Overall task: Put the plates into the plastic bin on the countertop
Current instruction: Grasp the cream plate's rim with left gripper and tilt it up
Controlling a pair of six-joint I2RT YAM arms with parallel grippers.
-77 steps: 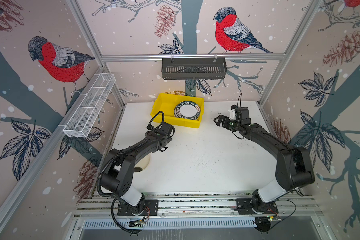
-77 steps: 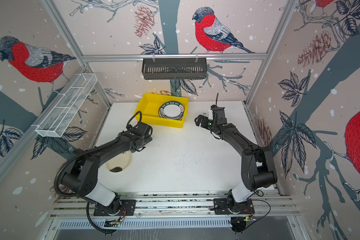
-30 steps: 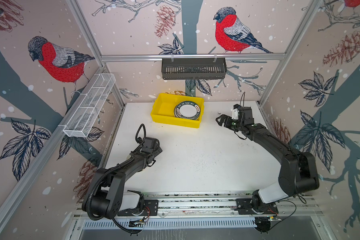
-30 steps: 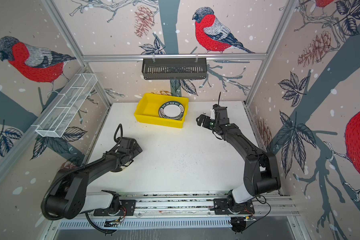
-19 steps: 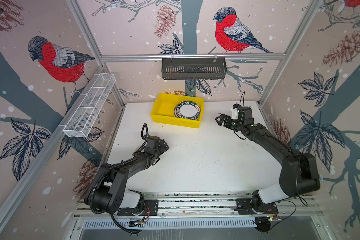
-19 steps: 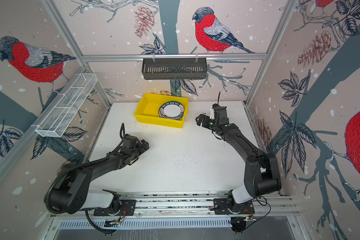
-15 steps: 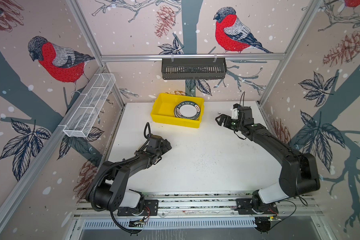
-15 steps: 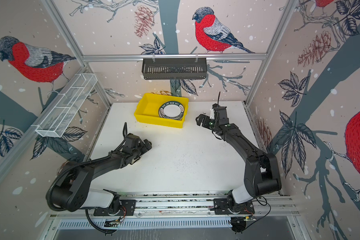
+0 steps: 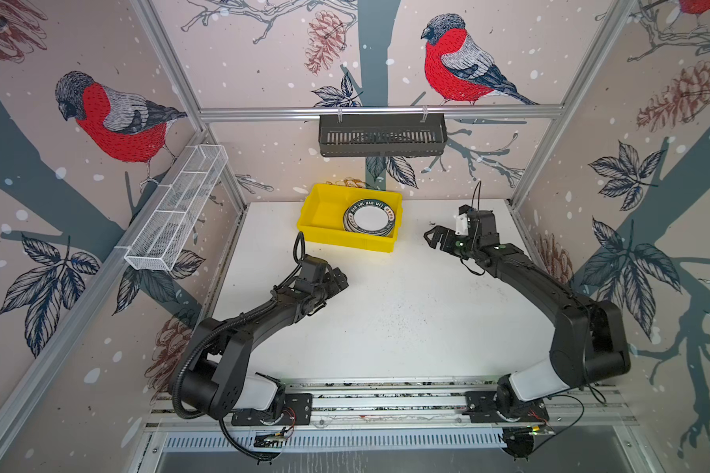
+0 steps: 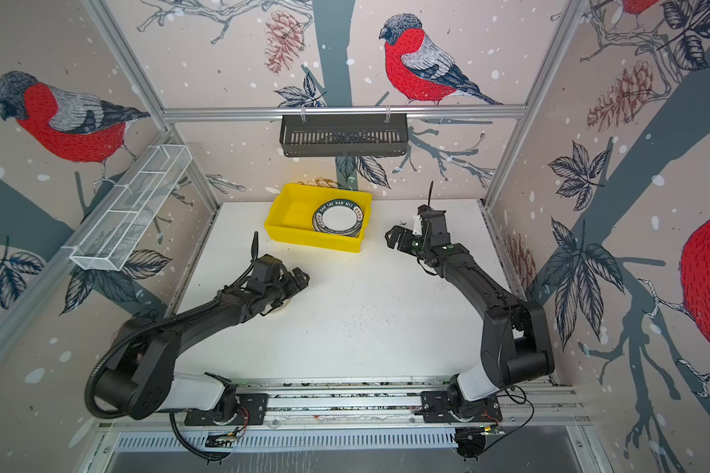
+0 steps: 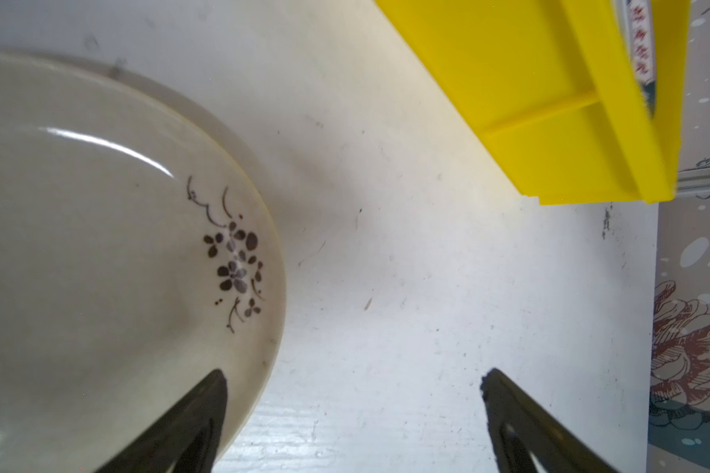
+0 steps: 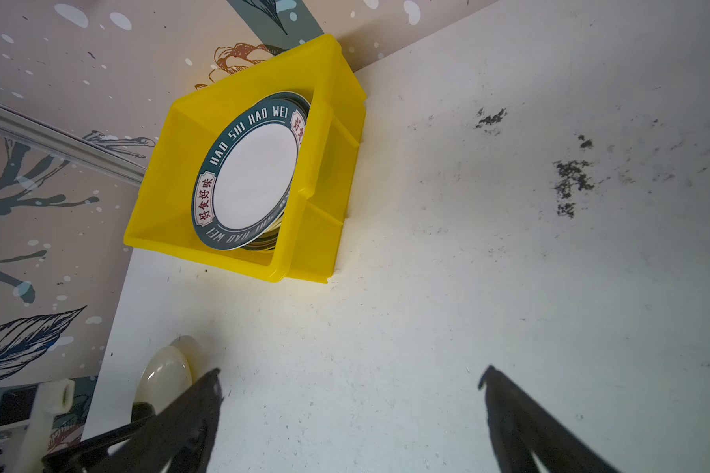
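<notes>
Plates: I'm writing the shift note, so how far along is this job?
Done: a stack of plates, lettered-rim one on top, sits in the yellow bin. In hand: nothing; the left gripper is open at the rim of a cream floral plate, the right gripper open. Left: that plate lies on the countertop, outside the bin.

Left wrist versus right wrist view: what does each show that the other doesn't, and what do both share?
Only left wrist: the flower sprig on the cream plate, close up, with one finger of the open left gripper in front of its rim. Only right wrist: the inside of the bin, the full face of the lettered plate, the open right gripper. Both: bin, cream plate, a sliver of lettered rim, countertop.
</notes>
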